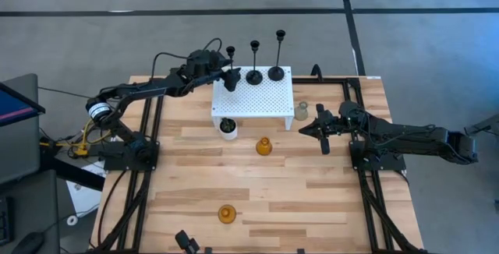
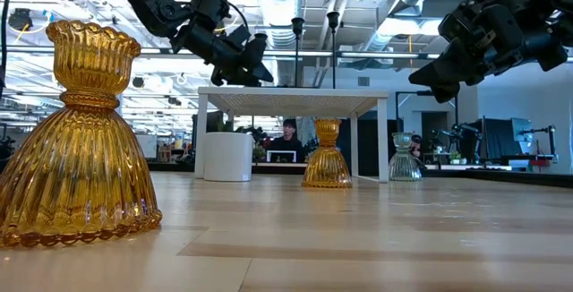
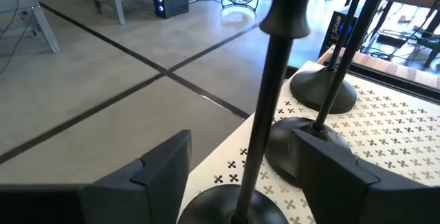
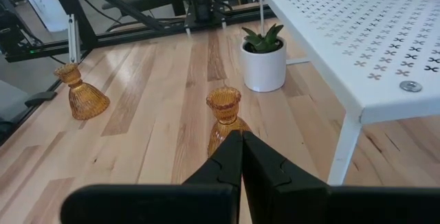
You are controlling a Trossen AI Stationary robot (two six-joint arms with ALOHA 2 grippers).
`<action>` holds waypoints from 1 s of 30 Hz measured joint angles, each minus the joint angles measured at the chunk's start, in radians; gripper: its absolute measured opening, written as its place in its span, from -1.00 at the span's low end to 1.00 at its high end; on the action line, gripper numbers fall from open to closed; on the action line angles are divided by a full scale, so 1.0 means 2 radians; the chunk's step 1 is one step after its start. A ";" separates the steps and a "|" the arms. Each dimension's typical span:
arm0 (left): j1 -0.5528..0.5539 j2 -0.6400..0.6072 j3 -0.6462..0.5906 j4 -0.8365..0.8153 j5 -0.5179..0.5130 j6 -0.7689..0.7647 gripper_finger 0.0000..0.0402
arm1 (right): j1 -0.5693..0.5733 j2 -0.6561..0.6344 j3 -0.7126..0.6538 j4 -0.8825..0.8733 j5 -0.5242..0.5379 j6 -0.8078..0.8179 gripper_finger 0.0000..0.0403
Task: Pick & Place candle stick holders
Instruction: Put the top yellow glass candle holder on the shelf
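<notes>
Black holders, three of them (image 1: 254, 65), stand along the white stand's (image 1: 257, 98) far edge; two amber (image 1: 264, 146) and one clear (image 1: 301, 111) remain on the tabletop beside it. Left claw (image 1: 231, 78) straddles the shortest stem, jaws apart, seemingly releasing. Right claw (image 1: 315, 126) hovers near the clear one, pinched empty.

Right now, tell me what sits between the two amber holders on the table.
Nothing: in the high view, only bare wood table separates the near amber holder from the far amber holder.
</notes>
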 joint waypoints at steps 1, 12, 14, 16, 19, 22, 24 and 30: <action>-0.001 0.000 0.000 0.000 0.000 -0.003 0.24 | 0.000 0.000 0.000 0.000 0.000 0.000 -1.00; -0.007 -0.052 0.000 -0.028 0.021 -0.015 0.29 | 0.000 0.000 0.000 0.000 -0.002 0.000 -1.00; -0.007 -0.067 -0.003 -0.042 0.034 -0.015 0.29 | 0.000 0.000 0.000 0.000 -0.002 0.000 -1.00; -0.010 -0.085 -0.009 -0.053 0.040 -0.015 0.29 | 0.000 0.000 0.000 0.000 -0.002 0.000 -1.00; -0.015 -0.116 -0.028 -0.067 0.042 -0.015 0.29 | 0.000 0.000 0.000 0.000 -0.002 0.000 -1.00; -0.022 -0.150 -0.046 -0.098 0.047 -0.015 0.29 | 0.000 0.000 0.000 0.000 -0.002 0.000 -1.00; -0.027 -0.174 -0.061 -0.118 0.056 -0.017 0.29 | 0.000 0.000 0.000 0.000 -0.002 0.004 -1.00; -0.051 -0.240 -0.118 -0.128 0.127 -0.051 0.23 | 0.000 0.000 0.000 0.000 -0.002 0.005 -1.00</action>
